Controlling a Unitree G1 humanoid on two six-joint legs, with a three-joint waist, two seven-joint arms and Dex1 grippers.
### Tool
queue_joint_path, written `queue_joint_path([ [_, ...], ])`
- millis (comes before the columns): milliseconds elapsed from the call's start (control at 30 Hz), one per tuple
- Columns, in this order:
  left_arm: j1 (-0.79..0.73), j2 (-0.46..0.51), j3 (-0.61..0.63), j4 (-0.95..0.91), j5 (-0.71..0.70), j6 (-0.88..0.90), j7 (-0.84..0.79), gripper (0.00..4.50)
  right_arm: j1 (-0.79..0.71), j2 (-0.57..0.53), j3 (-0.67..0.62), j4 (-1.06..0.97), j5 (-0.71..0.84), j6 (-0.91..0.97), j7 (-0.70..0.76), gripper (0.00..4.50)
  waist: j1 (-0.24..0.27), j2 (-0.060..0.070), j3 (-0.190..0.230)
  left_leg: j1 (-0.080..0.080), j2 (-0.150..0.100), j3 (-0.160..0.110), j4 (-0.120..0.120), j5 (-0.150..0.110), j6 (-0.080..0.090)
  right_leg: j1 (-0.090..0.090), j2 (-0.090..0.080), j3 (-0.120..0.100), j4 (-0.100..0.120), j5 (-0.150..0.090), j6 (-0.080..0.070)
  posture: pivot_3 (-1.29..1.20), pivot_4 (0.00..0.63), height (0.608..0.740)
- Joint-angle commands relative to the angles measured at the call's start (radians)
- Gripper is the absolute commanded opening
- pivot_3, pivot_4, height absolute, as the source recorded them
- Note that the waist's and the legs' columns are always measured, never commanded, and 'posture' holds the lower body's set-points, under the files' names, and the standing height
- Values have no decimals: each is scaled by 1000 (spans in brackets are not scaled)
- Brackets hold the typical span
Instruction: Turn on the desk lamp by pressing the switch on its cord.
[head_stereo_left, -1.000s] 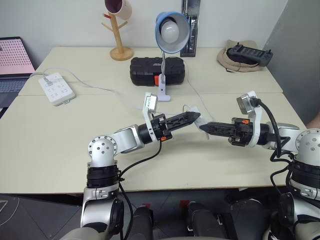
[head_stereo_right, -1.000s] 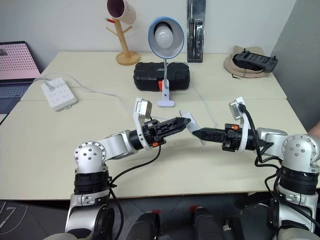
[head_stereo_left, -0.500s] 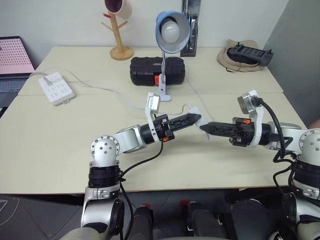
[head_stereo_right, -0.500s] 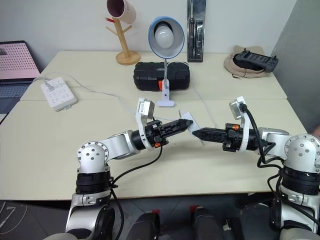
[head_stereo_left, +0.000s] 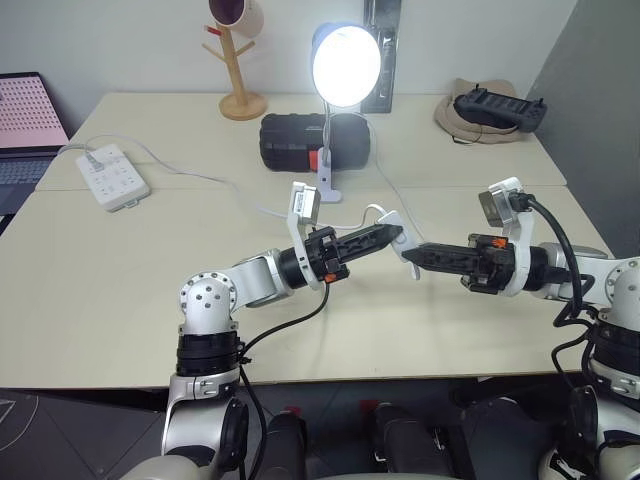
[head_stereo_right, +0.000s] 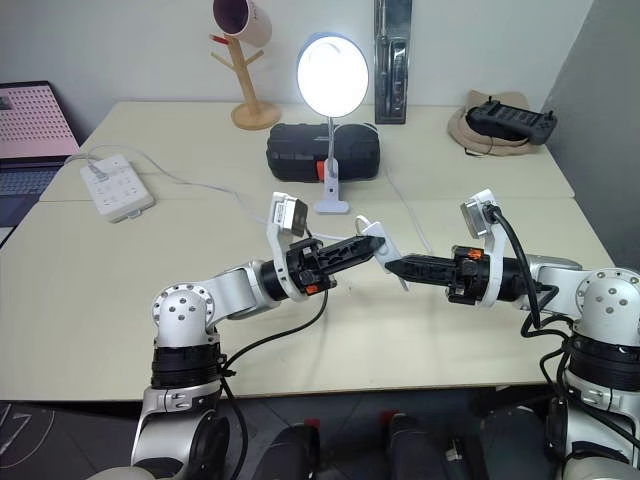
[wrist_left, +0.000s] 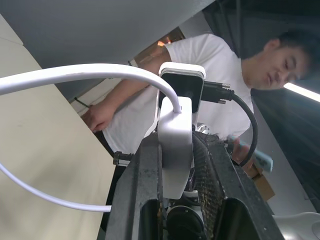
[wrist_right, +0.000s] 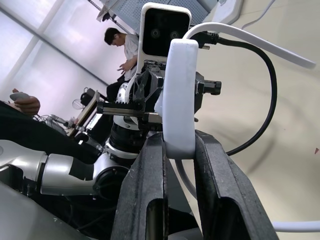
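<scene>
Left gripper (head_stereo_left: 392, 235): I clamped the switch (head_stereo_left: 398, 235) from the left.
Right gripper (head_stereo_left: 408, 254): closed on the switch too.
Desk lamp (head_stereo_left: 344, 66): glowed (far side).

Legible text, labels, brands, numbers, signs: none. Laptop screen (head_stereo_left: 30, 110) at the worktop's far left corner: pink field with a dot grid, no characters readable. Power strip (head_stereo_left: 113, 176): markings too small to read.
</scene>
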Motion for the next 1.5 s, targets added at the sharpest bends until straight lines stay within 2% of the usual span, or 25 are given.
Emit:
queue_joint_path([
  [33, -3, 16, 3, -39, 17, -31, 16, 533, 0, -23, 7, -10, 20, -14, -2, 350, 0, 0, 0, 0, 0, 0, 0, 0, 0, 0, 0, 0, 0, 0, 0, 0, 150, 740],
  [67, -1, 14, 7, -40, 14, -37, 25, 533, -2, -23, 10, -9, 20, -17, -3, 350, 0, 0, 0, 0, 0, 0, 0, 0, 0, 0, 0, 0, 0, 0, 0, 0, 150, 740],
  [133, 0, 11, 23, -27, -8, -40, 32, 1231, -9, -25, 17, -2, 16, -23, 0, 350, 0, 0, 0, 0, 0, 0, 0, 0, 0, 0, 0, 0, -1, 0, 0, 0, 150, 740],
  [467, 2, 61, 45, -23, -36, -30, 42, 3026, -51, -49, 65, 46, -13, -67, 38, 350, 1, 0, 0, -2, 0, 0, -5, 0, 0, 0, 0, 0, -8, 1, 1, 0, 150, 740],
  [667, 39, 168, 87, -41, -50, -9, 20, 4219, -80, -67, 110, 89, -64, -107, 87, 350, -2, 0, 0, -2, 1, 2, -8, 0, 0, -1, 0, 1, -10, 1, 1, 0, 150, 740],
  [733, 50, 209, 97, -46, -50, -4, 6, 4479, -98, -74, 132, 115, -94, -131, 110, 350, -1, 0, 0, -1, 1, 1, -9, 0, 0, -2, 0, 1, -10, 1, 1, 0, 150, 740],
  [867, 92, 388, 75, -90, 67, -27, -138, 4479, -159, -96, 232, 190, -263, -269, 176, 350, -4, 0, 0, -1, 1, 2, -10, 0, 0, -3, 0, 1, -10, 1, 1, 0, 150, 740],
  [967, 111, 573, -11, -140, 273, -175, -345, 4479, -212, -138, 446, 258, -561, -544, 257, 350, -8, 0, 0, -1, 1, 3, -11, 0, 0, -4, 0, 1, -10, 1, 1, 0, 150, 740],
  [1067, 111, 672, -100, -152, 441, -322, -482, 4479, -250, -146, 573, 344, -750, -744, 328, 350, -4, 0, 0, -1, 1, 3, -12, 0, 0, -4, 0, 1, -11, 0, 0, 0, 150, 740],
  [1133, 99, 747, -182, -143, 628, -506, -568, 4479, -295, -137, 708, 433, -928, -919, 381, 350, -3, 0, 0, -2, 1, 4, -13, 0, 0, -4, 0, 1, -12, 0, 0, 0, 150, 740],
  [1200, 63, 752, -209, -108, 720, -603, -584, 4479, -324, -120, 794, 500, -1044, -1039, 428, 350, -1, 1, 0, -5, 1, 4, -13, 0, -1, -8, -1, 1, -13, 0, 0, 0, 150, 740],
  [1300, 35, 735, -219, -77, 771, -650, -606, 4479, -341, -94, 832, 565, -1126, -1141, 480, 350, 2, 1, 0, -12, 1, 3, -11, 0, -1, -14, -1, 0, -11, 1, 0, 0, 150, 740],
  [1367, 31, 732, -225, -67, 800, -669, -619, 4500, -342, -78, 831, 591, -1157, -1174, 498, 1065, 2, 1, 0, -15, 1, 3, -11, 0, -1, -16, -1, 0, -11, 1, 0, 0, 150, 740],
  [1400, 30, 731, -226, -63, 809, -673, -625, 4500, -340, -73, 828, 600, -1166, -1186, 510, 1154, 2, 1, 0, -15, 1, 3, -11, 0, -1, -16, -1, 0, -11, 2, -2, 0, 150, 740],
  [1500, 26, 725, -224, -51, 830, -671, -637, 4500, -336, -65, 802, 617, -1180, -1197, 539, 2008, 1, 1, 0, -15, 0, 4, -11, 0, -1, -16, -2, 0, -10, 3, -4, 0, 150, 740],
])
